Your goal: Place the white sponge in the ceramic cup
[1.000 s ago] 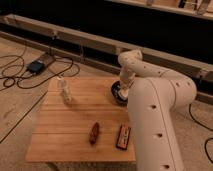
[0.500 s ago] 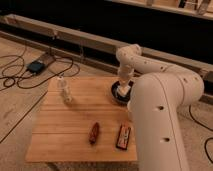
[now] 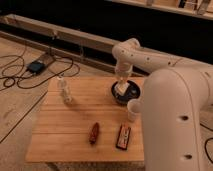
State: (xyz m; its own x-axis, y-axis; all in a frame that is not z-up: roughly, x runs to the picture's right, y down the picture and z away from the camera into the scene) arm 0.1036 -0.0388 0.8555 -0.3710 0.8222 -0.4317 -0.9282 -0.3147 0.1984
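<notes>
- Gripper point(image 3: 121, 89): at the end of the single arm, pointing straight down over the dark bowl point(image 3: 131, 95); raised, well above the bowl; whether it is wide, narrow or holding anything cannot be told
- White sponge: not seen lying loose anywhere on the table point(image 3: 75, 125); a pale patch at the gripper's tip, over the bowl, may be it, but it cannot be told apart from the gripper; judged to be in the bowl or already in the grasp; long axis cannot be told
- Ceramic cup point(image 3: 133, 110): small, white, upright, mouth up; just beside the bowl, at 5 o'clock from the gripper; its right side is hidden behind the arm's large near segment point(image 3: 175, 125)
- Deciding relation: the cup lies close, at 5 o'clock from the gripper, toward the camera and slightly right; judged that the coming move is a short carry along that line to above the cup's mouth
- Risk, as judged: the cup is close against the bowl and the arm, so a low carry could knock it
- Other stock on the table: slim pale bottle point(image 3: 64, 90), upright, at 9 o'clock from the bowl, well apart; small brown item point(image 3: 93, 133) at 7 o'clock; black-and-red rectangular item point(image 3: 123, 137) at 6 o'clock, near the front edge
</notes>
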